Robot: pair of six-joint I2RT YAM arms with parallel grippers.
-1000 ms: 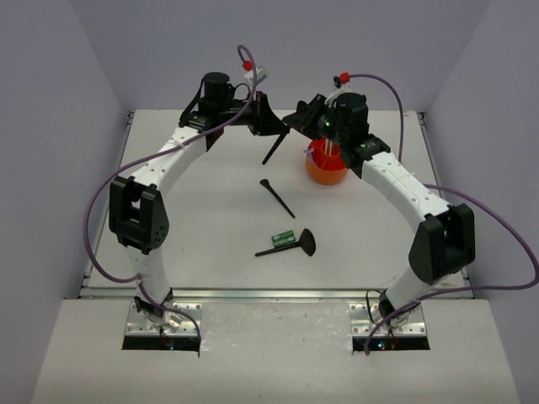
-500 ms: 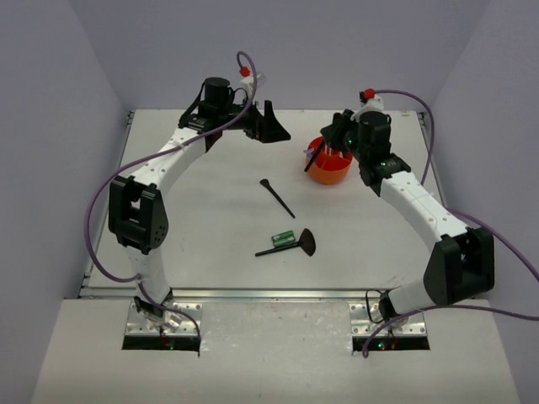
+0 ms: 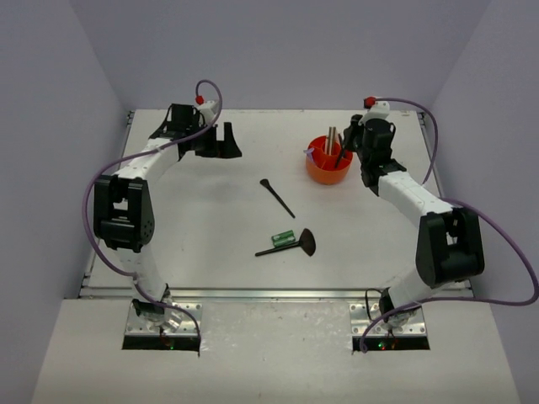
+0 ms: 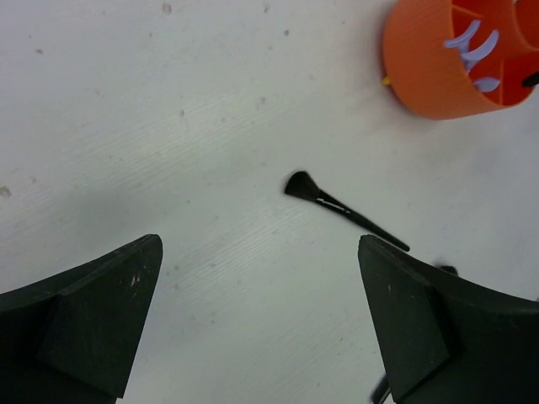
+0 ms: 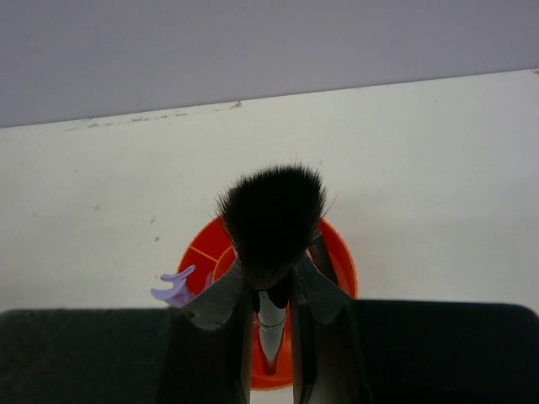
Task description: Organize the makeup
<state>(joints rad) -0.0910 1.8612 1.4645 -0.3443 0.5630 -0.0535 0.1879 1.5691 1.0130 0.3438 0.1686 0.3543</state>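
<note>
While the bushy black brush (image 5: 271, 220) is clamped in the right gripper (image 5: 271, 295) over the round orange plastic cup (image 3: 328, 175), upper right overhead, it should be lowered straight into a compartment, the left gripper (image 4: 261, 320) being spread open.

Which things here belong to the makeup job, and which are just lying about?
Makeup to sort: fluffy brush, slim brush, fan brush, green tube, lilac tools, tan sticks.
Not makeup: orange cup, table.
</note>
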